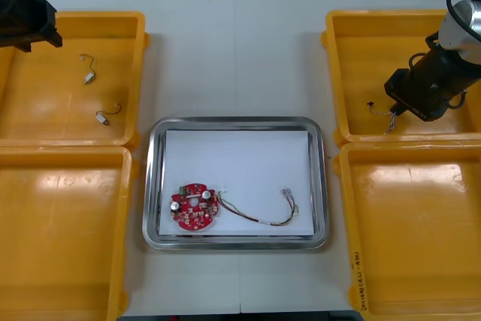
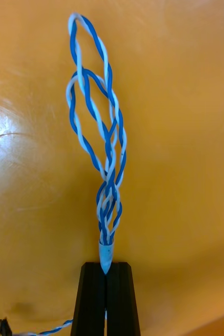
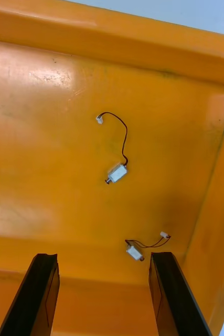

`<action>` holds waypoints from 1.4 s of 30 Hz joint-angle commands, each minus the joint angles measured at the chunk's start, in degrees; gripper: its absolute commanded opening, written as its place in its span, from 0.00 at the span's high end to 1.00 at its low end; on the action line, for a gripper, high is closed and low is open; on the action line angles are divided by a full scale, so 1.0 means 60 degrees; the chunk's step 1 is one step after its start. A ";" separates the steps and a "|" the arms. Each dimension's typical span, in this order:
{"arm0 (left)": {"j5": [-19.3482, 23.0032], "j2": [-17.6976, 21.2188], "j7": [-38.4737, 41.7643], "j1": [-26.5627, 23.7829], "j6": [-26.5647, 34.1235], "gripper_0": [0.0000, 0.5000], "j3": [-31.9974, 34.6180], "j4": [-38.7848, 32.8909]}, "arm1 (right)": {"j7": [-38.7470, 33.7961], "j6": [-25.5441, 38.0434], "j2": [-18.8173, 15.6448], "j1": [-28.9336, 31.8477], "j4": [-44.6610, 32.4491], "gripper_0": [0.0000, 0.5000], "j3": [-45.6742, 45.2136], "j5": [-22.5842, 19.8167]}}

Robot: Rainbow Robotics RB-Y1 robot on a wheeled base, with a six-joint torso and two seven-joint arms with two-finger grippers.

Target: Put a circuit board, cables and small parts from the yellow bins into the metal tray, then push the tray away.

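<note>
The right gripper is in the far right yellow bin, its fingers pinched tight on the blue and white cable. The left gripper hangs over the far left yellow bin, fingers wide apart, above two small metal parts. The metal tray holds a red circuit board.
</note>
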 commanded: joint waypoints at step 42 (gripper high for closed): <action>-0.0233 -0.1362 -0.0765 -0.1085 -0.4569 0.00 -0.2651 0.3906 | 0.4804 0.4306 -0.0229 -0.1037 -0.4148 1.00 -0.0186 -0.1225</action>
